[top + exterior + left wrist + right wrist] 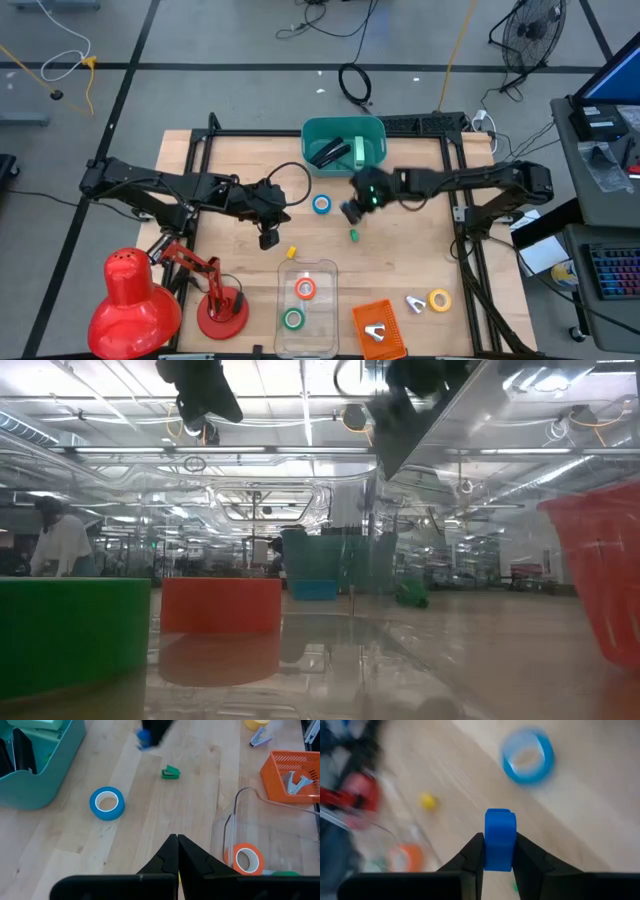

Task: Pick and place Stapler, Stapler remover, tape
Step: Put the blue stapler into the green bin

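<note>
Open board between teal bin (345, 131) and clear tray (307, 292); only blue tape (322, 205), green bit (353, 236), yellow bit (291, 252) scattered there.

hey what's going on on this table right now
The right hand is shut on a small blue solid piece and holds it above the wooden table, close to the blue tape roll lying beside the teal bin. The left hand is shut and empty, over the middle of the table. The orange tape roll and green tape roll sit in the clear tray; the yellow tape roll lies by the orange basket.
</note>
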